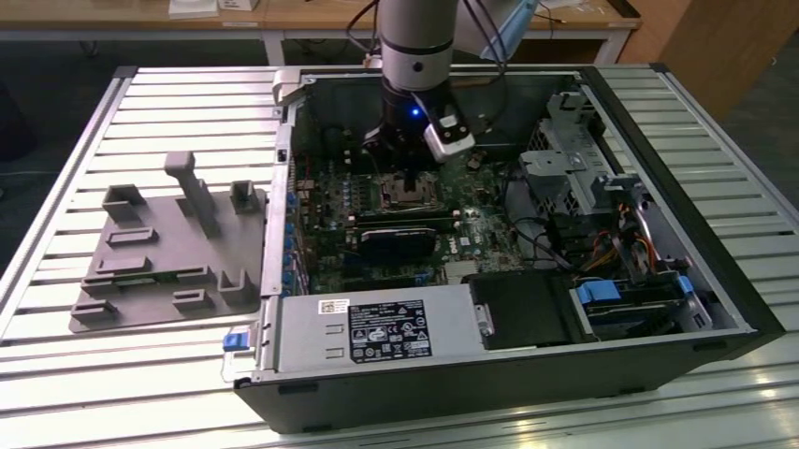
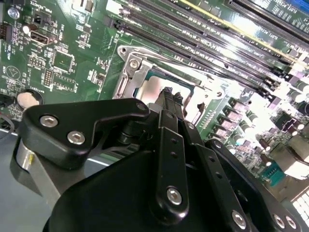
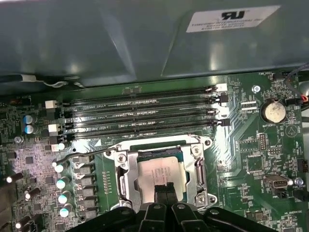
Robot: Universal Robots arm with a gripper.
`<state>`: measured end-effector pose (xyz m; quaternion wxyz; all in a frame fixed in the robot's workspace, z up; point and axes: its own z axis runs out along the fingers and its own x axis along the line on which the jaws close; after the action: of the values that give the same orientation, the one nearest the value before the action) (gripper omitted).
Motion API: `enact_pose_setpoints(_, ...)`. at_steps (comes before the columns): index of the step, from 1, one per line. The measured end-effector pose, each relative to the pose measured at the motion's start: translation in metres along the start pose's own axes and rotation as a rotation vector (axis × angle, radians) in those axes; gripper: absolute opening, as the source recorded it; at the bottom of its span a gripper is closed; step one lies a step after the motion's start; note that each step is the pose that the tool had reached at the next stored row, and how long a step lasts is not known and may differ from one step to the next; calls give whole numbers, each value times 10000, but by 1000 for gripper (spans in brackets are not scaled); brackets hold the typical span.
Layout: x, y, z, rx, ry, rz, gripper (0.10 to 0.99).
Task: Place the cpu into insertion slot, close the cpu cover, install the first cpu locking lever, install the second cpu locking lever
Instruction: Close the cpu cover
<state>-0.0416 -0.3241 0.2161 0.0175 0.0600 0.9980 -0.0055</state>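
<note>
The slatted tabletop (image 1: 75,374) carries the open computer case (image 1: 500,383), with a grey moulded tray (image 1: 163,271) at the exterior view's left. My arm (image 1: 413,47) comes down from the upper middle of that frame, over the green board (image 3: 251,140).

In the first wrist view the chip (image 3: 154,171) sits in the socket (image 3: 159,153), its pale face showing through the cut-out of the cover (image 3: 124,174). The cover looks down or nearly down around the chip; I cannot tell whether it is fully seated. A thin wire lever (image 3: 82,154) stands out sideways from the socket, unlatched as far as I can judge.

The fingers (image 3: 161,191) are pinched together with nothing between them, their tips at the chip's near edge.

I read this as pressing the cover shut. I'd push straight down, bear on the metal frame rather than the chip face, and stay clear of the loose lever.
</note>
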Motion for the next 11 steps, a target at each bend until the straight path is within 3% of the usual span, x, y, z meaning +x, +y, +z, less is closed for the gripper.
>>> enact_pose_setpoints(11,125,-21,28,-3,1,-34,106)
